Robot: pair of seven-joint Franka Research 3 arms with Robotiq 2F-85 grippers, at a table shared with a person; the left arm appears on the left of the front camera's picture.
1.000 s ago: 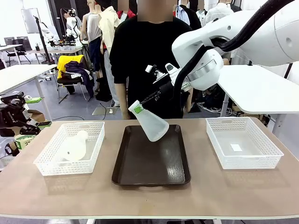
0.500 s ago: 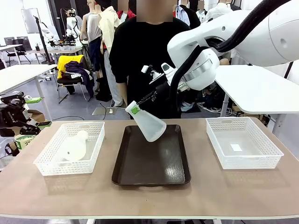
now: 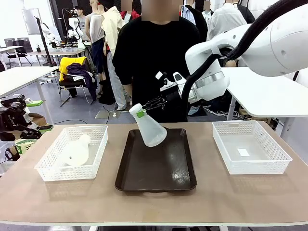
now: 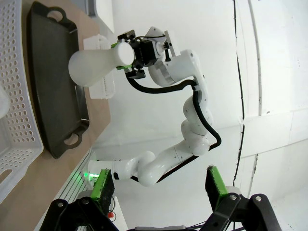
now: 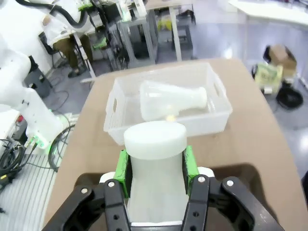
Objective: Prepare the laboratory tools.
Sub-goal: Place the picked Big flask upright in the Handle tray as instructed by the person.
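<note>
My right gripper [image 3: 141, 113] is shut on the neck of a frosted white conical flask [image 3: 152, 131]. The flask hangs tilted, neck to the upper left, with its base over the far part of the dark brown tray [image 3: 156, 166]; I cannot tell whether it touches. In the right wrist view the green pads [image 5: 123, 172] clamp the flask neck [image 5: 155, 144]. A second flask [image 3: 77, 151] lies on its side in the left white basket [image 3: 53, 169], also seen as the lying flask [image 5: 171, 103]. My left gripper [image 3: 40, 115] is open at the table's left edge, away from both; its gap [image 4: 159, 186] is empty.
An empty white lattice basket [image 3: 251, 166] stands at the right of the table. A person in black stands at the far side behind the tray. The left wrist view shows the right arm, held flask [image 4: 94, 65] and tray [image 4: 53, 96] from afar.
The right wrist has turned. The held flask now stands steeper, with its base shifted slightly left and lower over the tray. The left arm has not moved.
</note>
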